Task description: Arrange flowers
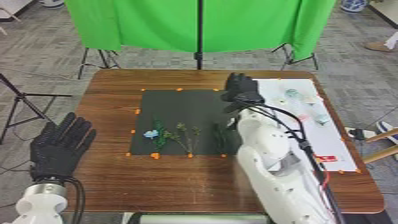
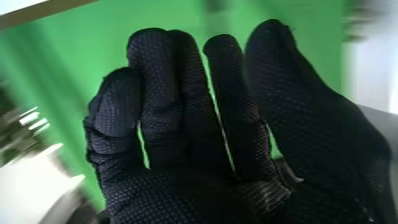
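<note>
Several orange tape bits (image 1: 155,156) are edging the black mat (image 1: 178,105), while our right arm (image 1: 284,177) is crossing the view, hiding some of the white sheet (image 1: 336,150). We're seeing a blue flower (image 1: 151,134) lying on the mat's left part, near green sprigs (image 1: 159,142) running lengthwise near to far. Pale pieces (image 1: 292,93) on the sheet are proving hard to make out. Our left hand (image 1: 59,149) and right hand (image 1: 240,90) are holding nothing, fingers extended.

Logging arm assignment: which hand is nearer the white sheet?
Right. The right hand is just off the left edge of the white sheet, near its far end; the left hand is left of the dark mat.
</note>
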You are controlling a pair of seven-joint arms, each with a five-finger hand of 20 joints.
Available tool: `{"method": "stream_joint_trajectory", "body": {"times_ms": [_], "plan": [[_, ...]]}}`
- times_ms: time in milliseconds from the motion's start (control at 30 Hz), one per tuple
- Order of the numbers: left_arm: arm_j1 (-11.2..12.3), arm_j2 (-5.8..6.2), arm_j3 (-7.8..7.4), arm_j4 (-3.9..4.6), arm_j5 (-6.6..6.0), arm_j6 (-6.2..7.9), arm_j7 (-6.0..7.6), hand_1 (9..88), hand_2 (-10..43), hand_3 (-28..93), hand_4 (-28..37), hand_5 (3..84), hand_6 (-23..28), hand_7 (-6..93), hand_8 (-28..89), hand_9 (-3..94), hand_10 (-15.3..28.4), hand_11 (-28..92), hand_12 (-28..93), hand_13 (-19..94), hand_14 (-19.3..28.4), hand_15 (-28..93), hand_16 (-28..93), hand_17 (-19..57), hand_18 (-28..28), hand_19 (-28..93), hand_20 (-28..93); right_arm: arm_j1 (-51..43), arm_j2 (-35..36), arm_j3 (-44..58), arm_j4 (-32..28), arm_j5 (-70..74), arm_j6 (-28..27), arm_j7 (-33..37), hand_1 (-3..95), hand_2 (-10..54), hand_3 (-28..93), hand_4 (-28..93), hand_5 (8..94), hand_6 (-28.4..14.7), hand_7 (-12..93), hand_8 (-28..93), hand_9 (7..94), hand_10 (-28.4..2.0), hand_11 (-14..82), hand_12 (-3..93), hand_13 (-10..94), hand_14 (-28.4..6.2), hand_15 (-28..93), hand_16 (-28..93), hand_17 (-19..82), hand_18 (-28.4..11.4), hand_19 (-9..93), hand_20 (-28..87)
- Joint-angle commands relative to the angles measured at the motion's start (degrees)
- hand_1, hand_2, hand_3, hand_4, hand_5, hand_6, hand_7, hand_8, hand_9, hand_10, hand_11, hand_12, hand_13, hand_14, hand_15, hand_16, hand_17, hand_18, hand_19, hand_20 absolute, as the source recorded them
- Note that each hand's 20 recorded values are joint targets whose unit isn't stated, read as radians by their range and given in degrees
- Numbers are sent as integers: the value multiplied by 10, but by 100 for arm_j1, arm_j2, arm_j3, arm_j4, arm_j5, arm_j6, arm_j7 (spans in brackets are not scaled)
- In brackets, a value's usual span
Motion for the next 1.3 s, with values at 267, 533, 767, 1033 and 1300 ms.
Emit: {"method": "stream_joint_trajectory", "body": {"times_ms": [267, 533, 767, 1033, 1300], "plan": [[144, -53, -50, 5, 119, 24, 63, 315, 125, 743, -277, 485, 89, 126, -87, 449, 147, 236, 127, 352, 154, 438, -62, -12, 140, 314, 161, -722, 710, 2032, 263, 59, -1093, 250, 538, -95, 806, -283, 551, -51, 167, -119, 480, -175, 107, 137, 412, -165, 280, 110, 268, -207, 665, 213], [169, -120, 6, 37, 130, 138, 78, 316, 126, 743, -277, 484, 89, 125, -87, 449, 147, 236, 127, 351, 154, 438, -62, -13, 140, 315, 162, -583, 545, 2036, 703, -44, -1866, 89, 574, -95, 797, -282, 530, -38, 166, -121, 463, -155, 93, 129, 424, -152, 261, 118, 265, -202, 655, 210], [227, -112, 16, -4, 79, 137, 130, 316, 128, 743, -276, 484, 88, 126, -88, 448, 147, 236, 127, 352, 154, 438, -61, -13, 140, 315, 162, -752, 555, 1922, 936, -1, -766, 434, 628, -95, 714, -283, 603, -22, 194, -121, 585, -153, 153, 167, 555, -112, 336, 246, 316, -208, 773, 287], [267, -148, 8, -12, 77, 145, 110, 315, 128, 743, -278, 484, 89, 126, -88, 447, 147, 235, 127, 351, 155, 439, -62, -13, 140, 315, 162, -673, 701, 1534, 666, -20, 553, 289, 662, -95, 631, -282, 750, -18, 307, 65, 818, -115, 110, 417, 701, -67, 411, 403, 357, -214, 850, 367], [259, -112, 31, 4, 54, 139, 137, 315, 128, 744, -278, 484, 89, 126, -88, 448, 147, 236, 127, 352, 154, 439, -62, -13, 140, 314, 162, 593, -274, 415, 701, -109, 791, -324, 646, -95, 664, -283, 744, -21, 318, 80, 816, -119, 106, 423, 693, -72, 418, 398, 352, -218, 848, 368]]}}
